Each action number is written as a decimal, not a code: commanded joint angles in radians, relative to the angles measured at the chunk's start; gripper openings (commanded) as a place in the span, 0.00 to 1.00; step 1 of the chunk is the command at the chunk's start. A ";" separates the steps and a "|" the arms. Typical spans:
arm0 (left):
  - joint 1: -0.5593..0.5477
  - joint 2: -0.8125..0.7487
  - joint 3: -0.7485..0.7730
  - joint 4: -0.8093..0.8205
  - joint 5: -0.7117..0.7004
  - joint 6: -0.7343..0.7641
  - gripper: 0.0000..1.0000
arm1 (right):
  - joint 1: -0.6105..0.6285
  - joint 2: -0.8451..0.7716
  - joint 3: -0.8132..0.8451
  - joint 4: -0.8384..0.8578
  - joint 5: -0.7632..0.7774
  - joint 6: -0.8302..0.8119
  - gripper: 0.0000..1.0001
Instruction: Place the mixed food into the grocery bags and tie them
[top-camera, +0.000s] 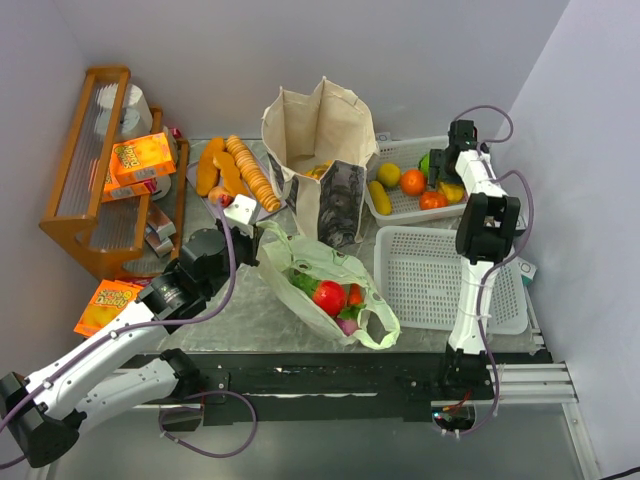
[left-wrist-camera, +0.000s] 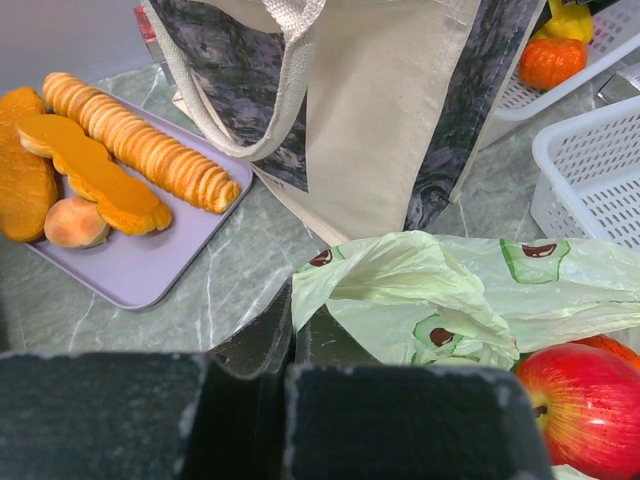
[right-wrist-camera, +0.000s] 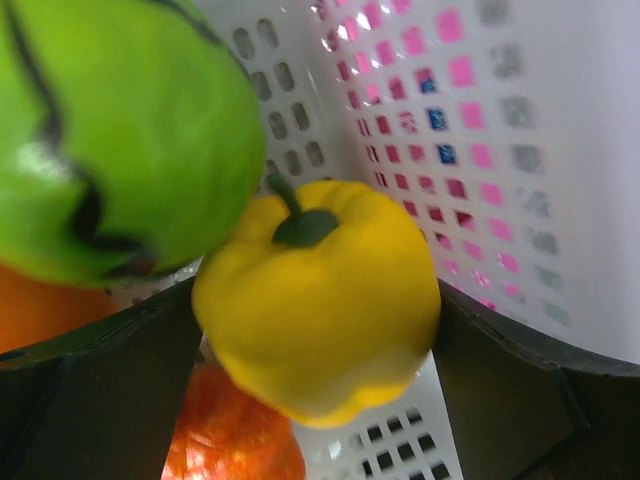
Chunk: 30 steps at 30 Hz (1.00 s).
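The pale-green plastic bag (top-camera: 300, 258) lies open at mid-table with a red apple (top-camera: 329, 297) and other food inside. My left gripper (top-camera: 245, 213) is shut on that bag's left edge; the left wrist view shows the green film (left-wrist-camera: 400, 290) pinched between the closed fingers (left-wrist-camera: 250, 350). The beige canvas tote (top-camera: 320, 140) stands upright behind it. My right gripper (top-camera: 445, 180) is down in the far white basket (top-camera: 400, 212), open, with a yellow pepper (right-wrist-camera: 320, 300) filling the gap between its fingers (right-wrist-camera: 110, 380). A green fruit (right-wrist-camera: 110, 140) and an orange one (right-wrist-camera: 230, 440) lie beside it.
An empty white mesh basket (top-camera: 440, 280) sits at the right front. A purple tray (left-wrist-camera: 140, 270) with bread loaves is at the back left. A wooden rack (top-camera: 90, 170) with orange boxes (top-camera: 140, 158) stands on the left, and another orange box (top-camera: 105, 305) lies near the left edge.
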 joint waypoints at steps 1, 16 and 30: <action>0.005 0.000 0.002 0.043 -0.002 0.015 0.01 | -0.011 0.006 0.076 0.022 -0.014 -0.064 0.91; 0.008 -0.033 0.005 0.041 0.019 0.012 0.01 | 0.112 -0.636 -0.356 0.250 0.030 -0.001 0.27; 0.010 -0.057 0.001 0.049 0.054 -0.006 0.01 | 0.785 -1.233 -0.867 0.108 -0.076 0.270 0.24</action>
